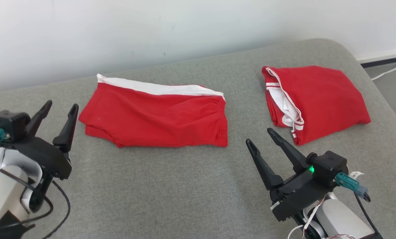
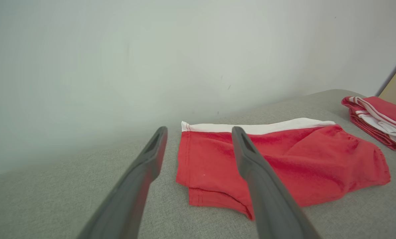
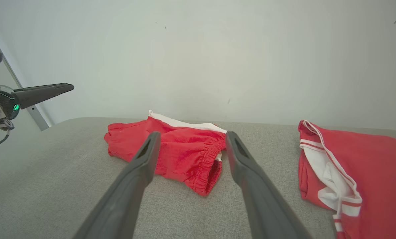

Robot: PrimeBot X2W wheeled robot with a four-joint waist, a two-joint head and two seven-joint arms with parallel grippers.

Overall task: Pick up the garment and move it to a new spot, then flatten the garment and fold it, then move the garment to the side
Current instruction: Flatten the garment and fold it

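Both of my claws hang open and empty over the grey cushion (image 1: 184, 192). My left gripper (image 1: 61, 104) is at the near left and my right gripper (image 1: 258, 135) at the near right. Their fingers are spread and touch no cloth.

The head view takes in the pair of them at once, with the red shorts (image 1: 158, 119) lying flat between and beyond them. Along my left fingers I get the shorts' near corner close up: stitched hems and two layers slightly offset. Along my right fingers I get the other end instead, a gathered elastic opening with a little white inside. One finger of my left claw also reaches in at that view's left edge, beside a green light.

The shorts' left edge lies just right of my left fingertips, apart from them, and their right edge sits ahead and left of my right claw. A white band runs along their far side.

To the right, a folded red garment (image 1: 324, 99) with white striped trim lies well apart from the shorts. Its near corner is just beyond my right fingertips, not touching.

Farthest off are the white wall (image 1: 151, 33) and, from the head, a white cable (image 1: 390, 70) on the floor.
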